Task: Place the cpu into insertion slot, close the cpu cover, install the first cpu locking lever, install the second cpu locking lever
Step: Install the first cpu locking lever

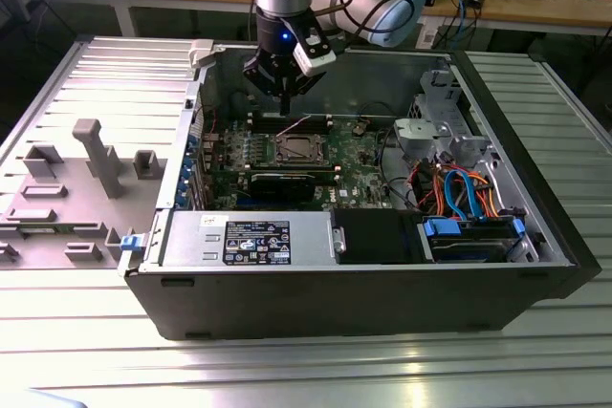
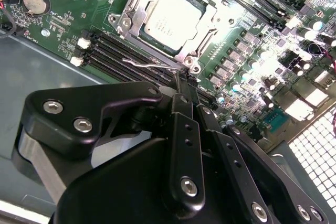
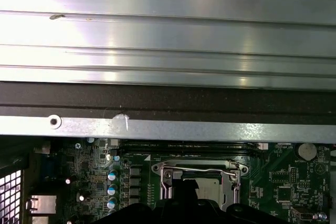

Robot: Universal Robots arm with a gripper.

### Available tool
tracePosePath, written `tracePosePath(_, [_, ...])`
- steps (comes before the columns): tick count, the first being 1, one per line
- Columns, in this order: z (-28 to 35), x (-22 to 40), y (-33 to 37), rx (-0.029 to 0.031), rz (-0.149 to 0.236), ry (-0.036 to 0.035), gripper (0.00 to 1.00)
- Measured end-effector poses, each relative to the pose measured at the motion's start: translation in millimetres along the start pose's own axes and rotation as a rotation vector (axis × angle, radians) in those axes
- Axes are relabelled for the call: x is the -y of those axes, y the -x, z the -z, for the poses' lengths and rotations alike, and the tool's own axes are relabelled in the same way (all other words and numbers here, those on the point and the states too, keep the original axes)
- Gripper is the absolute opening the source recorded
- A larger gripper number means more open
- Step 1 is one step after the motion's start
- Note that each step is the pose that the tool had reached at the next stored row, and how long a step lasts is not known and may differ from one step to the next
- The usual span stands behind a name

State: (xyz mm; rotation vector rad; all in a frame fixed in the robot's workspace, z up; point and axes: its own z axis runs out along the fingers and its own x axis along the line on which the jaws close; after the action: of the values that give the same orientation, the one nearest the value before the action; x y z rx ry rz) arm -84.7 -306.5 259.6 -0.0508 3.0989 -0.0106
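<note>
Above the memory slots (image 2: pixel 126 56) beside the covered cpu (image 2: pixel 172 17), the tool (image 2: pixel 181 85) hangs pressed together.

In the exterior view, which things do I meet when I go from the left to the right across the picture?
Grey plastic holder → blue latch → power supply box with label → cpu under its cover, with the hand above it → blue drive bay.

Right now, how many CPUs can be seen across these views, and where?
1. The cpu sits on the motherboard, framed by the window of the cpu cover, and appears in both wrist views. The gripper hides part of the board, so another could be out of sight.
</note>
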Motion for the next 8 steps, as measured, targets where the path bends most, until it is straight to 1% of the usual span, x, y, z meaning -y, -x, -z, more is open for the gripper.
tracePosePath(1, [-0.3,0.0,0.6,0.0003,0.0,0.0001,0.11])
tracePosePath(3, [-1.6,0.1,3.9,0.0003,0.0,-0.0002,0.11])
tracePosePath(4, [-2.3,0.3,5.2,0.0004,0.0,0.0008,0.11])
tracePosePath(5, [-2.6,0.7,6.3,0.0003,-0.001,0.0045,0.11])
tracePosePath(7, [-3.5,1.7,7.5,0.0008,-0.001,0.0154,0.11])
tracePosePath(8, [-4.5,2.0,7.8,0.0012,-0.001,0.0183,0.11])
